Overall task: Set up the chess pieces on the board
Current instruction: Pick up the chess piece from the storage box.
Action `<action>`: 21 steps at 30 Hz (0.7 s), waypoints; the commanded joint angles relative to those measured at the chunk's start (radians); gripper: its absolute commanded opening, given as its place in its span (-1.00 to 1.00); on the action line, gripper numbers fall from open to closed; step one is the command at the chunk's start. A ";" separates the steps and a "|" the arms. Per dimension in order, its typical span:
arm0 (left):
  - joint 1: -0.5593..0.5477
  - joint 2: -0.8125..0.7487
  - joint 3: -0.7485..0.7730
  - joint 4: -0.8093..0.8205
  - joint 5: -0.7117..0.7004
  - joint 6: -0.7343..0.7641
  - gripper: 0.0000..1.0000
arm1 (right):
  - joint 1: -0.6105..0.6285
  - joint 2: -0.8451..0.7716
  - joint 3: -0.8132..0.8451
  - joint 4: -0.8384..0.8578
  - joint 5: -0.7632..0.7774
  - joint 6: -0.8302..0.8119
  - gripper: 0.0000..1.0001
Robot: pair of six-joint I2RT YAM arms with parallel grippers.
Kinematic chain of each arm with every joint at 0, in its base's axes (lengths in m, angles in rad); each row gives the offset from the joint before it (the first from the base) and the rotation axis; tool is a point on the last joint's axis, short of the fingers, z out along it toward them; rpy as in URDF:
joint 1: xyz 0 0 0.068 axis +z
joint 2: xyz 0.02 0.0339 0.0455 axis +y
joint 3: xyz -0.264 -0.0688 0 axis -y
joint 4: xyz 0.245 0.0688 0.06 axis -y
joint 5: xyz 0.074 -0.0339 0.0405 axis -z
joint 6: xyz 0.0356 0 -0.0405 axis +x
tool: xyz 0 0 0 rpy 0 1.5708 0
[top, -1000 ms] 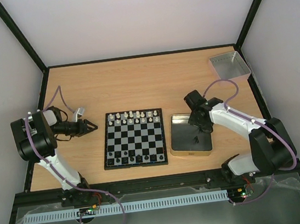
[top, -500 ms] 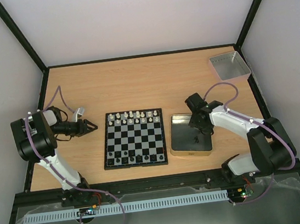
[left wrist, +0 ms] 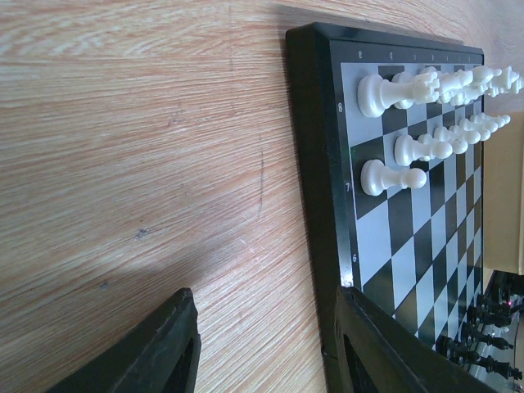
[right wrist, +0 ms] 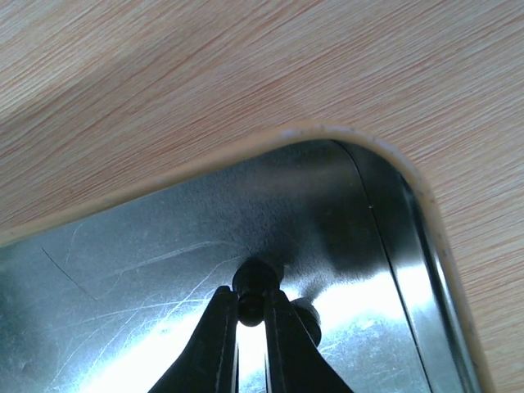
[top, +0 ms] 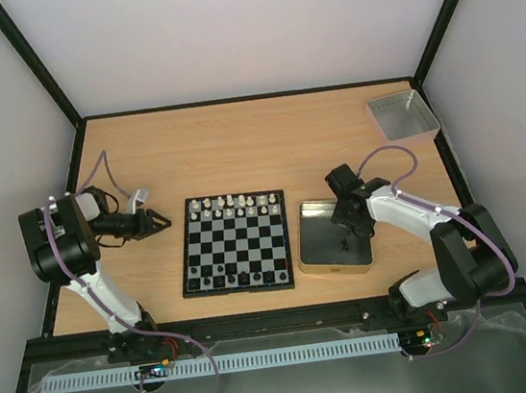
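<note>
The board (top: 234, 243) lies mid-table, white pieces (top: 235, 203) along its far rows and black pieces (top: 240, 277) along its near rows. In the left wrist view the board's edge (left wrist: 315, 164) and white pieces (left wrist: 393, 176) show ahead. My left gripper (top: 157, 221) is open and empty, low over the wood just left of the board, its right fingertip (left wrist: 368, 344) by the board's border. My right gripper (top: 349, 236) reaches into the gold-rimmed tin (top: 335, 263) and is shut on a small black chess piece (right wrist: 254, 282) against the tin floor.
A grey square tray (top: 403, 115) sits at the far right corner. The tin's raised rim (right wrist: 426, 213) curves close around my right gripper. Black frame posts and walls border the table.
My right gripper has moved down and slightly toward me inside the tin. The left arm has not moved.
</note>
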 commanded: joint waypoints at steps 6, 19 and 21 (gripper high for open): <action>0.014 0.060 -0.047 0.065 -0.322 0.009 -0.04 | -0.006 0.000 0.032 -0.032 0.032 -0.021 -0.94; 0.013 0.065 -0.044 0.068 -0.325 0.003 -0.04 | 0.154 -0.031 0.162 -0.123 0.071 0.012 -0.95; 0.015 0.066 -0.044 0.070 -0.327 0.001 -0.04 | 0.228 -0.015 0.200 -0.135 0.085 0.039 -0.95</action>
